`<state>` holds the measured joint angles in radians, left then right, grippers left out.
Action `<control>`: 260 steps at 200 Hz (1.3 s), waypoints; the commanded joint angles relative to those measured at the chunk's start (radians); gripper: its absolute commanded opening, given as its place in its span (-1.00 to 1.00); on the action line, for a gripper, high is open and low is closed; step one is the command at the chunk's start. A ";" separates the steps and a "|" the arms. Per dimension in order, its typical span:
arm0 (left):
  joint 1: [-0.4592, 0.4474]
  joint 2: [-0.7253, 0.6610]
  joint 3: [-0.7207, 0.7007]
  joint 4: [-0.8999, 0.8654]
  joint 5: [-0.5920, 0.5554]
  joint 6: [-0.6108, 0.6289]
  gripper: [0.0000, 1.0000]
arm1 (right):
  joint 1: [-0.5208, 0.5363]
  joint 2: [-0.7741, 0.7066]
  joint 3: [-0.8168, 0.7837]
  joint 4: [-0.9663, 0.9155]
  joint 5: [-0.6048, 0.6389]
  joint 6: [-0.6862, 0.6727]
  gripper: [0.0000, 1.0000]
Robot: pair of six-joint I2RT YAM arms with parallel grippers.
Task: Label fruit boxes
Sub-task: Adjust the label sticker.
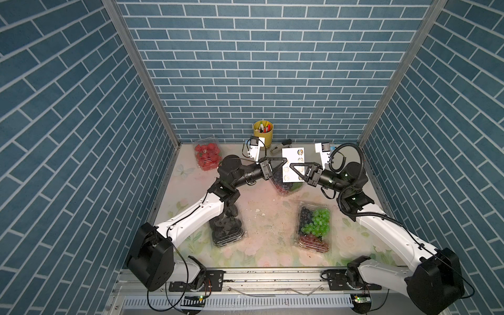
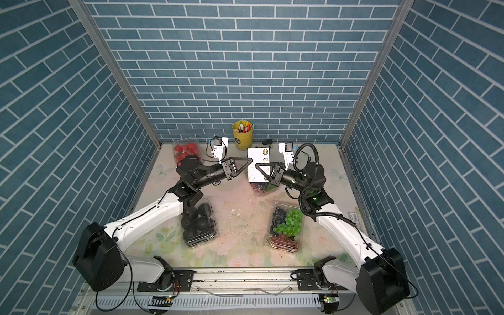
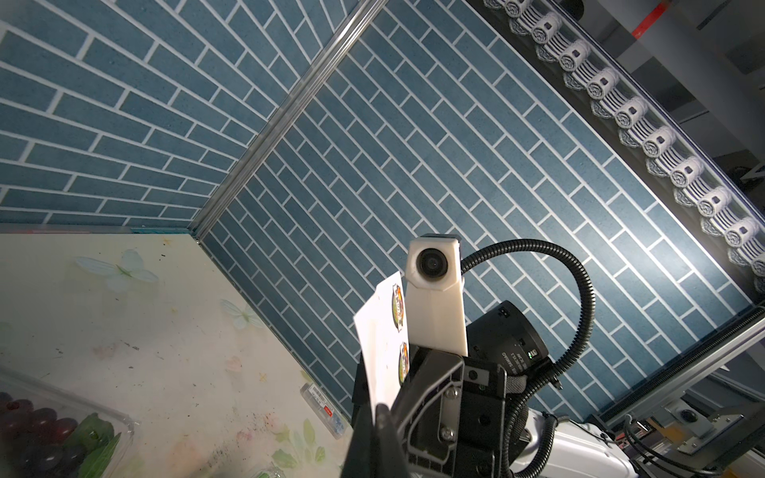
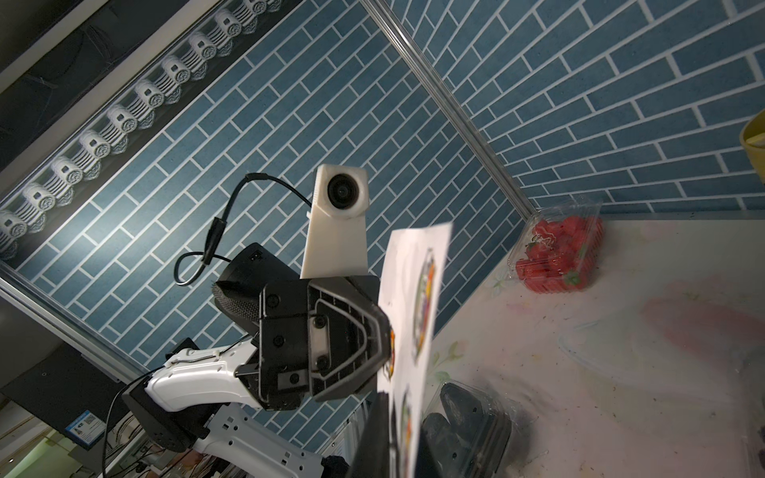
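Spreading under everything is the floral table [image 1: 259, 199]. Places below are given from the white sticker sheet [image 1: 290, 156], which is held off the table over its back half.

The left arm [image 1: 196, 212] and the right arm [image 1: 381, 223] reach in from the near edge and meet at the sticker sheet, one from each side.

Four clear fruit boxes lie on the table:
- The black-fruit box [image 1: 226, 230] sits nearer the robot than the sticker sheet, on the left arm's side and partly under that arm.
- The mixed-grape box [image 1: 313, 229] sits nearer the robot than the sticker sheet, on the right arm's side.
- The strawberry box [image 1: 207, 156] lies well to the left of the sticker sheet, by the back wall.
- The dark-grape box [image 1: 283, 189] lies directly beneath the sticker sheet, which hides most of it in both top views.

The yellow pen cup [image 1: 263, 136] stands behind the sticker sheet, a little to its left.

Round printed stickers show on the sheet's face. The left gripper [image 1: 285, 161] is closed on the sticker sheet's left edge. The right gripper [image 1: 291, 167] is closed on the sticker sheet too. In the right wrist view, the paper [image 4: 418, 289] runs between its two dark fingers.
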<state>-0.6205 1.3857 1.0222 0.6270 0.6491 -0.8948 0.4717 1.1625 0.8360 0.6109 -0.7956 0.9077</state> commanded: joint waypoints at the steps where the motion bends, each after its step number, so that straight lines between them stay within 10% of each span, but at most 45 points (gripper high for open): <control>1: -0.002 0.002 0.024 0.040 0.013 -0.003 -1.00 | -0.004 -0.020 -0.011 0.007 0.010 -0.023 -0.85; 53: -0.004 0.010 0.024 0.047 0.037 -0.005 -1.00 | -0.005 -0.010 0.010 0.011 0.013 -0.023 -0.72; 101: -0.004 0.013 0.024 0.052 0.044 -0.010 -1.00 | -0.004 0.006 0.020 0.019 0.009 -0.015 -1.00; 113: -0.004 0.015 0.023 0.066 0.043 -0.017 -0.66 | -0.005 0.008 0.016 0.030 0.001 -0.012 -1.00; 140: -0.002 0.025 0.029 0.097 0.043 -0.036 -0.59 | -0.005 0.012 0.009 0.049 -0.018 0.000 -1.00; 218: -0.002 0.063 0.039 0.169 0.068 -0.099 -0.99 | -0.005 0.012 0.014 0.048 -0.025 -0.002 -1.00; 260: 0.004 0.019 0.038 0.103 0.052 -0.051 -0.63 | -0.009 0.000 0.008 0.024 -0.011 -0.019 -1.00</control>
<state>-0.6201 1.4456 1.0344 0.7376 0.6979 -0.9783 0.4698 1.1702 0.8360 0.6132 -0.8017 0.8932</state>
